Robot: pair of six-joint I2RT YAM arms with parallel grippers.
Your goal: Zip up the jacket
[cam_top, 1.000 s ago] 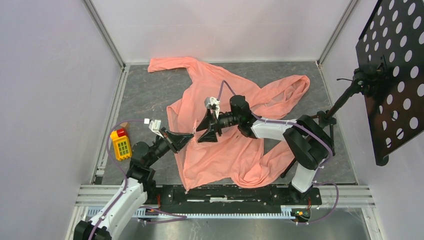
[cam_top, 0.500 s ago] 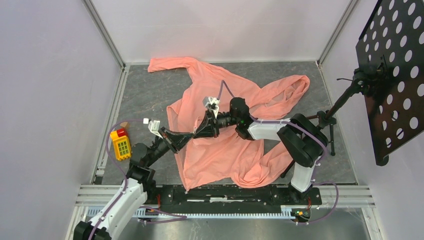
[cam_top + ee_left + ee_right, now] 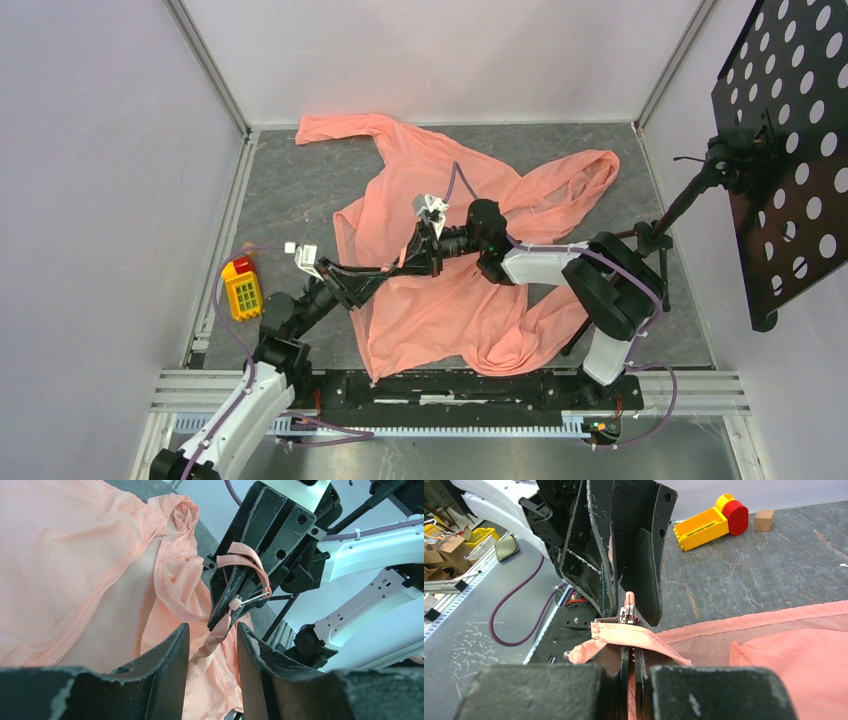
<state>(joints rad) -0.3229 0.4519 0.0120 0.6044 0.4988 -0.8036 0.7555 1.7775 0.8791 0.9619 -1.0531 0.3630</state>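
The salmon-pink jacket [image 3: 450, 300] lies spread and crumpled on the grey table, its front zipper [image 3: 95, 605] running open down the fabric. My right gripper [image 3: 407, 267] is shut on a folded strip of the jacket's edge at the zipper end, where the metal slider [image 3: 626, 614] and pull [image 3: 248, 600] show at its tips. My left gripper [image 3: 383, 273] meets it tip to tip at the jacket's left edge. In the left wrist view the left gripper [image 3: 212, 627] is open. A strand of fabric hangs loose between its fingers [image 3: 170, 650].
A yellow and red toy block [image 3: 242, 288] lies at the table's left edge, with a small wooden cube [image 3: 764, 520] beside it. A black perforated panel [image 3: 790, 150] on a stand [image 3: 650, 240] rises at the right. Grey walls close in on the back and sides.
My right gripper has shut on the jacket's zipper end. My left gripper has opened from shut.
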